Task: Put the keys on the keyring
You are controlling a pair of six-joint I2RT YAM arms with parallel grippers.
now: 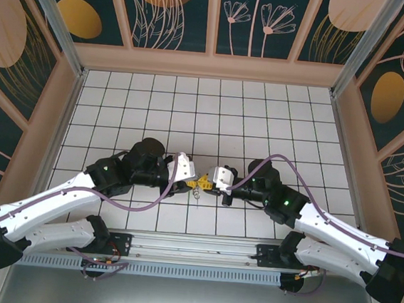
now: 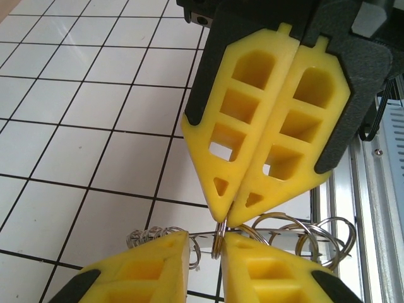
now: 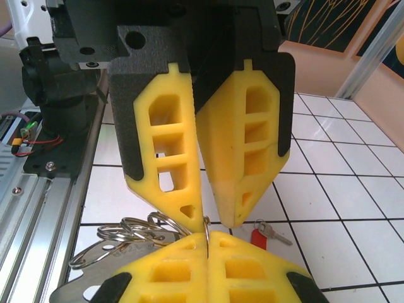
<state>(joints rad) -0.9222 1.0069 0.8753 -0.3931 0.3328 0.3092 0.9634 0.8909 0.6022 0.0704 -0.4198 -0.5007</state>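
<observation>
Closest to the lens, the right hand (image 3: 207, 238) has its yellow fingers (image 3: 252, 271) pressed together on a thin wire ring of the keyring (image 3: 126, 228). Opposite it, the left hand (image 3: 214, 222) holds its tips narrowly apart around that same wire; I cannot tell whether they touch it. More wire rings bunch just beside the fingers. Both hands meet near the middle of the white tiled counter's (image 1: 263, 114) near edge. One key (image 3: 259, 237), red-headed, lies flat on the tiles just beside them.
</observation>
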